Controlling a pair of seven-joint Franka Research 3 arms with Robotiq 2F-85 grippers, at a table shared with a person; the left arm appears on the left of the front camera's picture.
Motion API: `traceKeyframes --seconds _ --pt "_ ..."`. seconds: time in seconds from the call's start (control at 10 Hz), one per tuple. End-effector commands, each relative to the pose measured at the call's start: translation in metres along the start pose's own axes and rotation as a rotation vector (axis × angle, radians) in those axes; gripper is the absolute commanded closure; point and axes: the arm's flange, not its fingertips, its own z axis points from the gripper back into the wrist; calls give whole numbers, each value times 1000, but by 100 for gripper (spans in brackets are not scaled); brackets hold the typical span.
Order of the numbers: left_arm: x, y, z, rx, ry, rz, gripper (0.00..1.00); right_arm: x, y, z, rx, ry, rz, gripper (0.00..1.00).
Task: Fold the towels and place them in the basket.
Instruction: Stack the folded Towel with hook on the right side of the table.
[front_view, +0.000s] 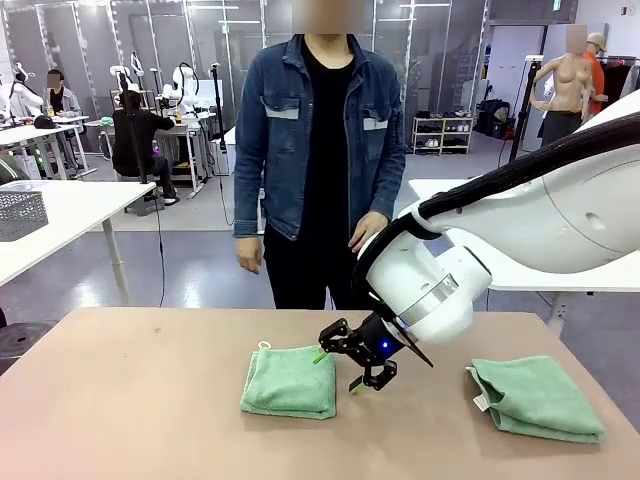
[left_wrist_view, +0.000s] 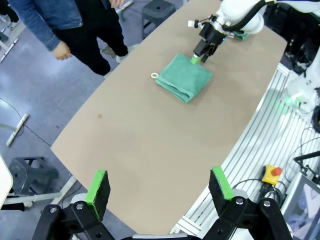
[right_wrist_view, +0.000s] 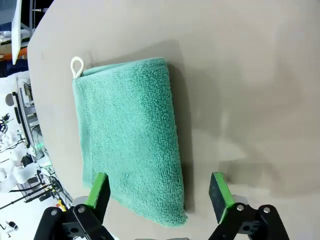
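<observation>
Both pairs of jaws stood spread, our right gripper (front_view: 352, 368) empty above the folded towel (front_view: 290, 381) mid-table, another towel (front_view: 537, 398) near the right edge. Soft and light, we judged; pinch all layers at the fold.

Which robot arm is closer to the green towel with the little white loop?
The right one. The right gripper hovers open at the edge of the folded towel with the white loop. The left gripper hangs open far away, above the table's near edge.
</observation>
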Motion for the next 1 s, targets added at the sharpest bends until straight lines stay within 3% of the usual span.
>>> traceKeyframes --seconds 0.0,0.3,0.4,0.7,0.9 --pt "0 -1 0 0 4 -17 0 7 -6 -13 78 12 28 0" --pt "0 -1 0 0 4 -17 0 14 -4 -27 116 29 43 0" --pt "0 -1 0 0 4 -17 0 16 -4 -31 127 26 47 7" --pt "0 -1 0 0 4 -17 0 16 -6 -37 151 28 46 96" --pt "0 -1 0 0 4 -17 0 15 -8 -39 148 26 46 100"
